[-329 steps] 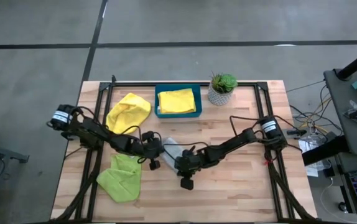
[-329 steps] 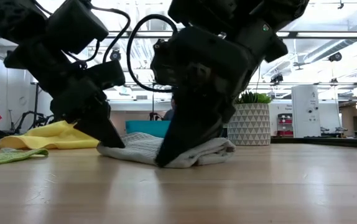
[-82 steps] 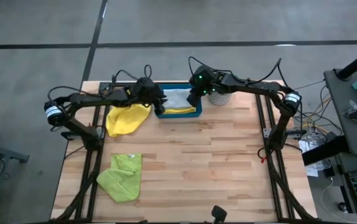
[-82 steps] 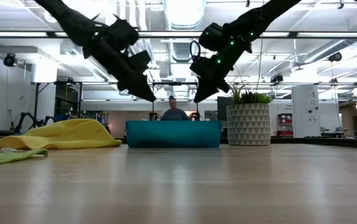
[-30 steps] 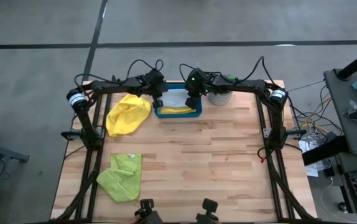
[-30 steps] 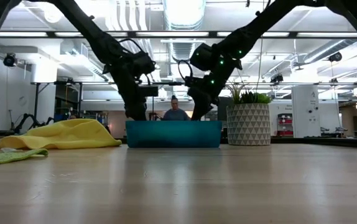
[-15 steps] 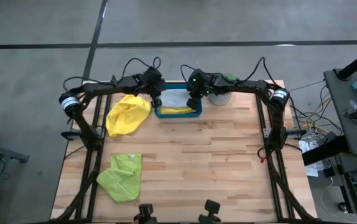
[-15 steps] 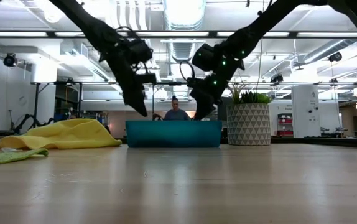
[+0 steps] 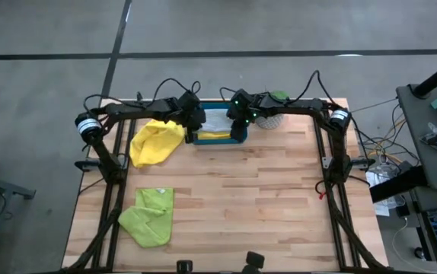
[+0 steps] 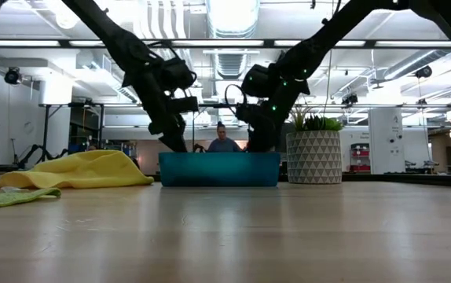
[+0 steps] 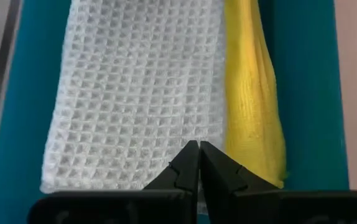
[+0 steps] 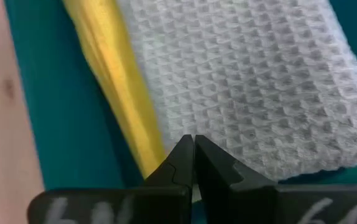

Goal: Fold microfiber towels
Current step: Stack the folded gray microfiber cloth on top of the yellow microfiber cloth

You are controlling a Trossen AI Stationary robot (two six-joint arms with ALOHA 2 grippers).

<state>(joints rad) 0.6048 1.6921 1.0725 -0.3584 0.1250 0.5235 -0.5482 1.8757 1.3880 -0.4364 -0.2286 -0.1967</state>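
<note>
Currently both arms sit over the teal tray (image 9: 241, 137) at the far edge of the desk (image 9: 279, 198). Left gripper (image 9: 196, 122) hangs over the tray's left end, fingers pressed together, holding nothing; its wrist view shows the closed tips (image 11: 198, 152) just above the grey towel (image 11: 135, 93). Right gripper (image 9: 237, 128) hangs over the tray's right end, also closed and empty, tips (image 12: 193, 146) above the same grey waffle-weave towel (image 12: 253, 87).

Grey towel lies folded flat inside the tray, on top of a folded yellow towel (image 11: 250, 99) whose edge sticks out along the tray's near side (image 12: 113, 81). From the high view only a strip of that yellow shows at the tray's near side (image 9: 215, 135).

Second yellow towel (image 9: 156, 141) lies crumpled on the desk just left of the tray, unfolded. Lime green towel (image 9: 150, 215) lies well apart from the tray, toward the near left corner of the desk, roughly folded over.

Potted plant (image 9: 273, 106) in a patterned white pot stands just right of the tray, partly behind the right arm. Low view shows both grippers dipping behind the tray's front wall (image 10: 219, 169), and a person (image 10: 222, 140) far back in the room.
</note>
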